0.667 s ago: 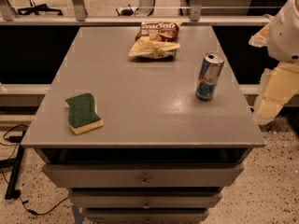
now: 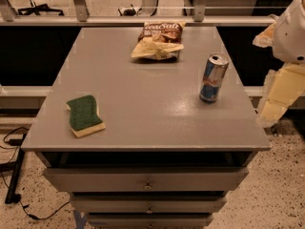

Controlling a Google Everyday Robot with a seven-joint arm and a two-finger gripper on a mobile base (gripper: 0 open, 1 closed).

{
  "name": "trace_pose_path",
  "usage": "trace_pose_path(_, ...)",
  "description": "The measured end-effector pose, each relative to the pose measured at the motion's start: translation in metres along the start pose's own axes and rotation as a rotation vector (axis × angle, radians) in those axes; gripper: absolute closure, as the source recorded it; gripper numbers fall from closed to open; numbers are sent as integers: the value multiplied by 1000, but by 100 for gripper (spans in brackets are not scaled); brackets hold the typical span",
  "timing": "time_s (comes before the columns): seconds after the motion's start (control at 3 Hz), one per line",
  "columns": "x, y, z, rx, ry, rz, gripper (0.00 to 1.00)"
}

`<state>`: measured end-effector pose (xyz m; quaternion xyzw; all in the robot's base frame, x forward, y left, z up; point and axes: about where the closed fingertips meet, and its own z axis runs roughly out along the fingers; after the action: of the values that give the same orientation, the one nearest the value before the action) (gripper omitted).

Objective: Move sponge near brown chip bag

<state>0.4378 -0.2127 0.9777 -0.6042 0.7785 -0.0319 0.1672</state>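
In the camera view the sponge lies green side up near the front left corner of the surface, well apart from the brown chip bag at the back centre; the claw hangs beyond the right edge, and it is open. The can stands upright on the right side, roughly between claw and sponge, so a low reach across could topple it. The sponge is flat and near the front edge, so a shallow pinch may slip or nudge it off.
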Motion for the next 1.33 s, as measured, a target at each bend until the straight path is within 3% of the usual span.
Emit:
trace_pose_path(0.33,-24,9,9,-24,-73,-21,0)
trace_pose_path(0.67,-117,48,41,-130,-309,-121,0)
trace_pose_path(1.0,-175,72,59,-205,-456,-171,0)
trace_pose_path(1.33,-175,72,59,-203,-461,-165,0)
